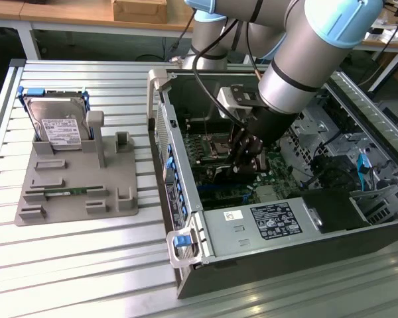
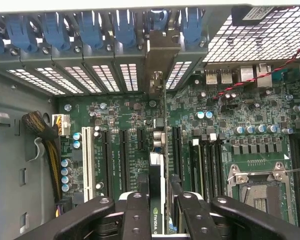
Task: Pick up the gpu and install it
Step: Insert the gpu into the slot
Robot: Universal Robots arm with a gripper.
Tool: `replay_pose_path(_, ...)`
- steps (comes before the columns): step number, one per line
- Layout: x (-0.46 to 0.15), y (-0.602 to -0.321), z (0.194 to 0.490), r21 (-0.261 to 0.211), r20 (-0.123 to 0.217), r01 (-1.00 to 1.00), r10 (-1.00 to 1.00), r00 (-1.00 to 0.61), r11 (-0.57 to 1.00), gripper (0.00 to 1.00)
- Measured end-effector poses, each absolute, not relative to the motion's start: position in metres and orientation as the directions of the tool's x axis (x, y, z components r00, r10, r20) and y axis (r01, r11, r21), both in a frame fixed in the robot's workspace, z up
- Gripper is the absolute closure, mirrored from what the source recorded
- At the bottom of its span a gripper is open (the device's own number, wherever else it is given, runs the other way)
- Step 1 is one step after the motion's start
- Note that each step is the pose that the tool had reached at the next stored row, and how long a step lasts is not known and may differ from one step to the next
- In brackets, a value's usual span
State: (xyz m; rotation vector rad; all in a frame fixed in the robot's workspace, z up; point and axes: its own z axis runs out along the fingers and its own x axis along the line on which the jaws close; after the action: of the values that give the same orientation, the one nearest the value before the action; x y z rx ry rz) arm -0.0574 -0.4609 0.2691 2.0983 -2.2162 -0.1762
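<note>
With the arm (image 1: 298,73) reaching down into the open PC case (image 1: 265,265), the jaws (image 2: 160,205) are clenched on the gpu (image 2: 157,192), which stands on edge between the two fingers (image 2: 135,215). The card runs out from the jaws over the motherboard (image 2: 240,115), in line with the expansion slots (image 2: 122,160); its metal bracket (image 2: 160,62) sits at the rear slot openings, below the blue latches (image 2: 90,30). Whether the card is fully seated cannot be told. On the counter (image 1: 73,265), at the exterior view's left, a grey fixture (image 1: 73,189) carries a hard drive (image 1: 60,126) and a memory stick (image 1: 66,193).
</note>
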Motion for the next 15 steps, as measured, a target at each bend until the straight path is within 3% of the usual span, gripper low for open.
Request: replay_pose_path(15, -0.0578, -0.4582, 0.2691, 0.141, -0.015, -0.99, -1.0, -0.006, 0.004, 0.73)
